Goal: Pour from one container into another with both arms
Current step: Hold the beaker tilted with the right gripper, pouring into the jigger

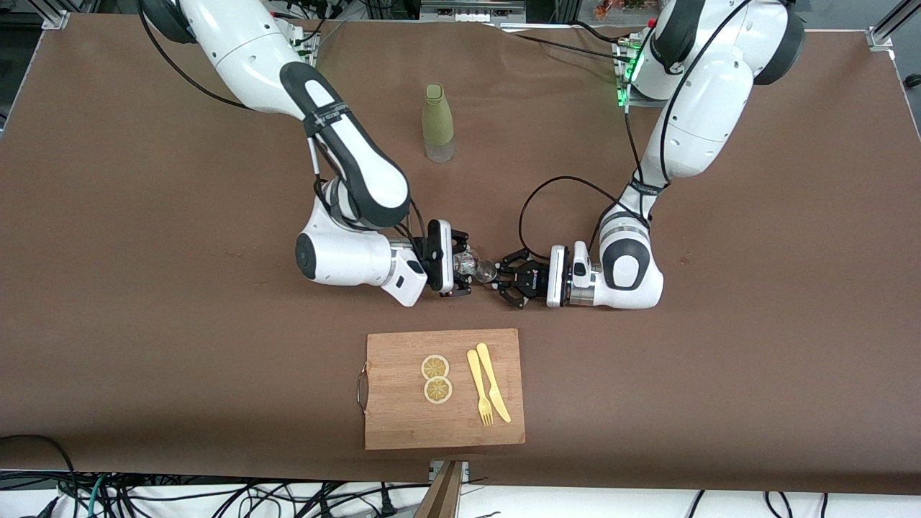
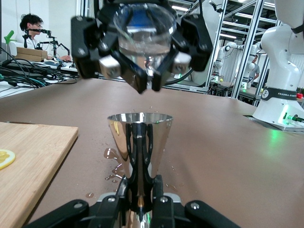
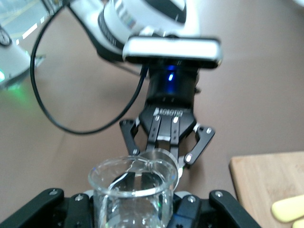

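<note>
Over table centre, right gripper [image 1: 471,267] fingers clamping glass [image 2: 142,33], left gripper [image 1: 507,279] fingers clamping jigger [image 2: 139,142]

Desk [image 1: 144,288] covered in plain matte brown. Both arms white with black bands and black cables; left gripper [image 1: 512,282] black, right gripper [image 1: 469,265] black with silver pads. Clear glass cup [image 3: 133,190] in the right gripper, shiny mirror-silver metal jigger [image 2: 139,142] in the left gripper. Bottle [image 1: 437,122] olive green, clear at its base. Cutting board [image 1: 403,417] light wood grain with a dark handle. Two lemon slices [image 1: 436,378] yellow with pale rinds. Fork [image 1: 479,388] and knife [image 1: 493,381] pale yellow.
</note>
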